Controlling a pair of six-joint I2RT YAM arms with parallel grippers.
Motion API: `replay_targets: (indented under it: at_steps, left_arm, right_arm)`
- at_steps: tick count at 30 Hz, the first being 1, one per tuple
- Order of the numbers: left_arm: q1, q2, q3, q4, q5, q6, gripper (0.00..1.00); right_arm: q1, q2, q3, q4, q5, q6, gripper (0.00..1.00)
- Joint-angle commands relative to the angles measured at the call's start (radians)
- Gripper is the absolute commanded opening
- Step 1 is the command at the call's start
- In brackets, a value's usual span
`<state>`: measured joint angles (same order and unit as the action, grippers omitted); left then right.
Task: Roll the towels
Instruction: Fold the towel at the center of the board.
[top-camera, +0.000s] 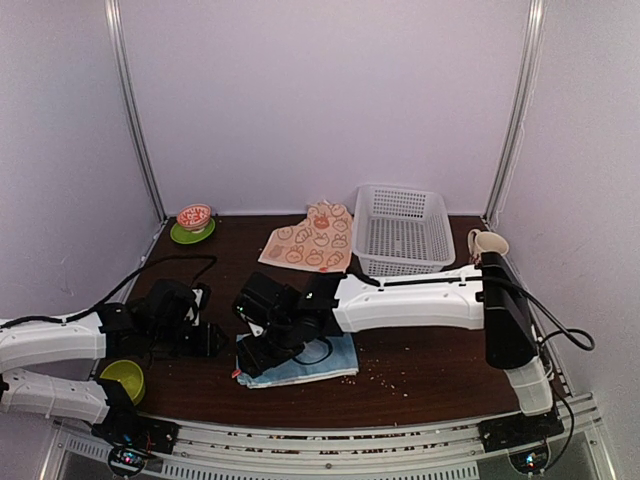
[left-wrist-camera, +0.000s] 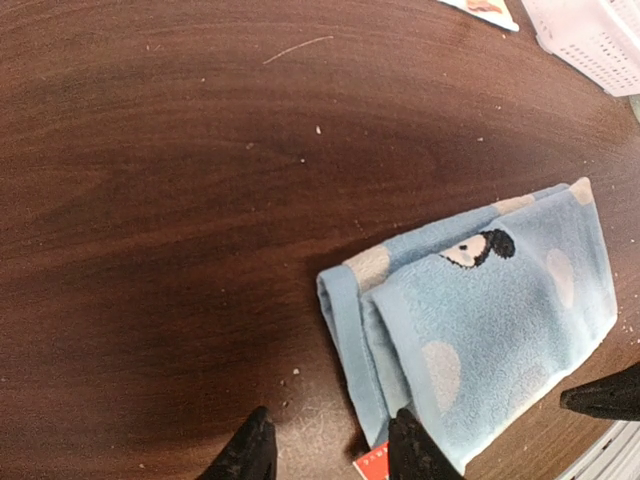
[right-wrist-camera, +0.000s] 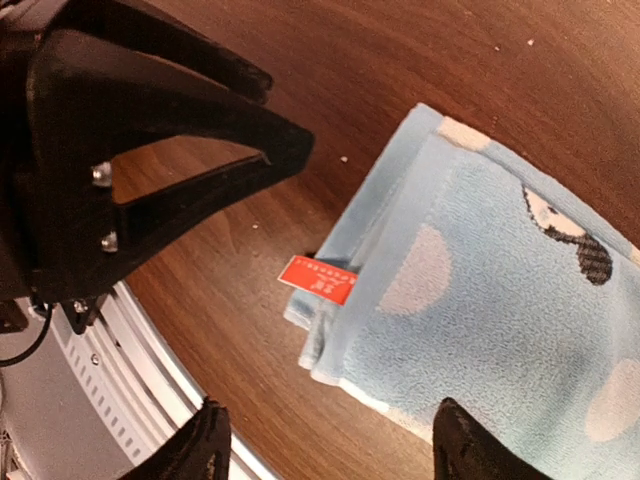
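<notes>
The light blue towel (top-camera: 312, 366) with peach circles lies folded in layers near the table's front; a red tag (right-wrist-camera: 318, 279) sticks out at its corner. My right gripper (right-wrist-camera: 335, 452) hovers open over that corner, gripping nothing. My left gripper (left-wrist-camera: 330, 455) stands open just left of the towel (left-wrist-camera: 490, 320), bare table between its fingers, and its right fingertip (left-wrist-camera: 415, 450) is at the towel's folded edge. The cream towel (top-camera: 312, 238) with orange prints lies flat at the back, beside the basket. In the top view the two grippers sit close together, right (top-camera: 262, 355) and left (top-camera: 207, 338).
A white slotted basket (top-camera: 402, 228) stands at the back right, with a cream cup (top-camera: 487, 242) to its right. A green plate holding a small red-patterned bowl (top-camera: 194, 223) is at the back left. A green bowl (top-camera: 123, 378) sits near the left arm's base. Crumbs dot the table.
</notes>
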<state>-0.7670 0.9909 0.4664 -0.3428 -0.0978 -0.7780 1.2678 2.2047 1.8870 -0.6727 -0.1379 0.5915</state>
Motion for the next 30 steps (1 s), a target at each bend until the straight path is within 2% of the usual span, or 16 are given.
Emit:
replay_targets:
  at_steps: [1, 4, 7, 10, 13, 16, 19, 30]
  left_arm:
    - [-0.003, -0.021, 0.016, -0.013, -0.022, -0.002, 0.40]
    - [-0.003, -0.046, 0.042, -0.054, -0.028, 0.011, 0.40]
    - [-0.004, -0.053, 0.067, -0.036, 0.042, 0.039, 0.41]
    - [-0.026, 0.000, 0.109, 0.008, 0.133, 0.039, 0.41]
    - [-0.049, 0.087, 0.146, 0.004, 0.174, 0.002, 0.40]
    - [-0.049, 0.137, 0.145, -0.007, 0.182, -0.060, 0.42]
    - [-0.049, 0.180, 0.126, 0.048, 0.222, -0.124, 0.46]
    - [-0.048, 0.354, 0.129, 0.102, 0.238, -0.220, 0.48]
  right_arm:
    - [-0.004, -0.118, -0.051, 0.104, -0.032, -0.015, 0.77]
    - [-0.057, -0.269, -0.223, 0.207, 0.002, 0.058, 0.76]
    - [-0.144, -0.429, -0.487, 0.297, 0.061, 0.120, 0.68]
    - [-0.232, -0.534, -0.703, 0.324, 0.087, 0.163, 0.59]
    - [-0.265, -0.603, -0.838, 0.382, 0.081, 0.187, 0.57]
    - [-0.267, -0.629, -0.894, 0.431, 0.064, 0.204, 0.57]
    - [-0.265, -0.620, -0.920, 0.489, 0.038, 0.219, 0.57]
    - [-0.265, -0.606, -0.881, 0.507, -0.010, 0.184, 0.57]
